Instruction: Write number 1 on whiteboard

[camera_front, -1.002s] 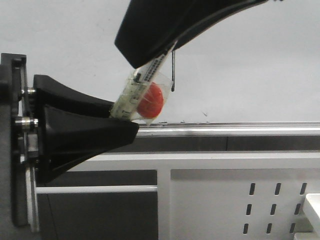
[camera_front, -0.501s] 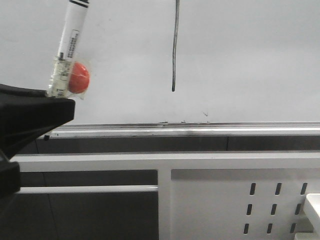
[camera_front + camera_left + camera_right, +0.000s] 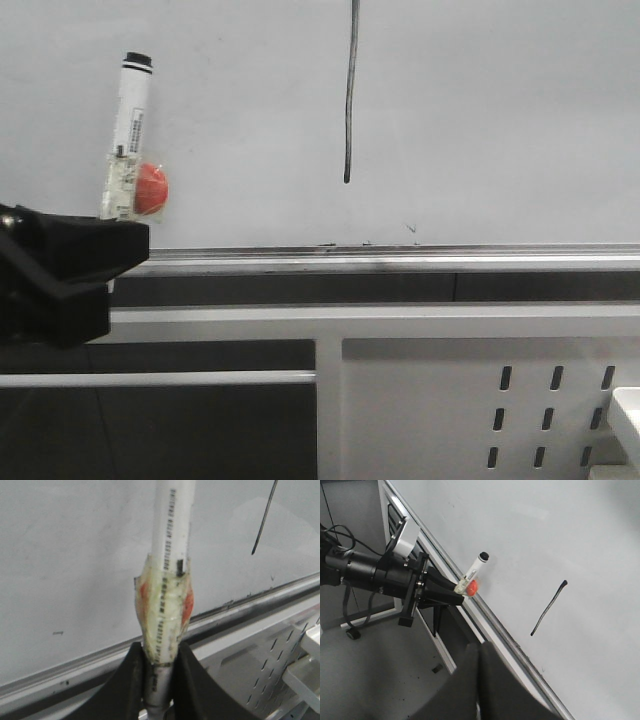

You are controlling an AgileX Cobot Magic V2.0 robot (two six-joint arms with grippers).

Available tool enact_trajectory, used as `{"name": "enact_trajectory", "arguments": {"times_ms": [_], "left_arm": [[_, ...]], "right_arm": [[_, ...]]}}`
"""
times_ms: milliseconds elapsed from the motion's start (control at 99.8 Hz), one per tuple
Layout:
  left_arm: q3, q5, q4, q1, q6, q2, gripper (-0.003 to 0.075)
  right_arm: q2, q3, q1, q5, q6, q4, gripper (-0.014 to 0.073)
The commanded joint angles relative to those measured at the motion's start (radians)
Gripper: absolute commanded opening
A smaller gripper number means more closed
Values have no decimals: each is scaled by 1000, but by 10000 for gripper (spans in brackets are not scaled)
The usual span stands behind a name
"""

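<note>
The whiteboard (image 3: 500, 110) fills the back, with a silver ledge (image 3: 400, 258) along its bottom edge. The number 1 (image 3: 349, 100) is a thin dark stroke on it, also in the left wrist view (image 3: 264, 517) and the right wrist view (image 3: 549, 607). My left gripper (image 3: 158, 672) is shut on a white marker (image 3: 170, 555) with taped red padding (image 3: 150, 188), held upright to the left of the stroke, its tip off the board as far as I can tell. It also shows in the right wrist view (image 3: 456, 589). My right gripper (image 3: 479, 652) is shut and empty, away from the board.
A white perforated metal panel (image 3: 480, 390) stands below the ledge. A white block (image 3: 625, 420) sits at the lower right. In the right wrist view a grey floor (image 3: 365, 680) and cables (image 3: 340, 535) lie beside the left arm.
My left gripper has moved left and down with the marker, away from the stroke. The right arm has left the front view. The full lower stroke now shows.
</note>
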Motion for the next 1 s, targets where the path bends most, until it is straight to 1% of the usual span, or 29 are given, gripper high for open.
{"name": "enact_trajectory", "arguments": {"times_ms": [0, 120, 291, 411, 591, 701, 992], "left_arm": [[-51, -231, -43, -22, -12, -15, -20], [-91, -231, -119, -33, -10, -15, -20], [-112, -229, -127, -33, -8, -15, -20], [-126, -229, -159, -33, -8, 9, -20], [-181, -230, -158, -33, -15, 73, -20], [-205, -230, -158, -33, -15, 75, -20], [-209, -230, -158, -33, -15, 75, -20]], "right_arm": [[2, -19, -6, -65, 1, -4, -70], [2, -5, -6, -65, 1, -6, -70], [2, 5, -6, -69, 1, -15, -70], [2, 5, -6, -72, 1, -28, -70], [2, 5, -6, -74, 1, -38, -70], [2, 5, -6, -72, 1, -38, -70], [2, 5, -6, -70, 1, -38, -70]]}}
